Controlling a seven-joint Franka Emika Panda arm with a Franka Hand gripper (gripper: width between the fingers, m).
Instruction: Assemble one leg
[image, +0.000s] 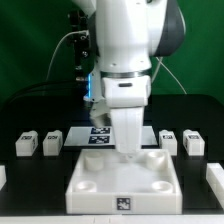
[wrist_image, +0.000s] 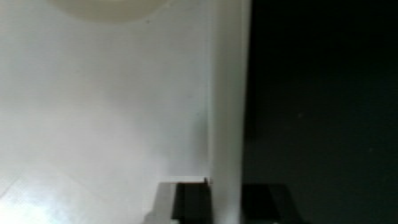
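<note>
Gripper: at tray rim, 12 o'clock; jaws clamped.
Legs: pairs at tray's 10 and 2 o'clock.

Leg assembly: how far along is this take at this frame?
Done: nothing visible; the tray shows empty sockets. In hand: the hand hangs low over its far rim, jaws clamped. Left: four legs stand loose, two on the exterior view's left, two on its right; one must be fetched and seated.
</note>
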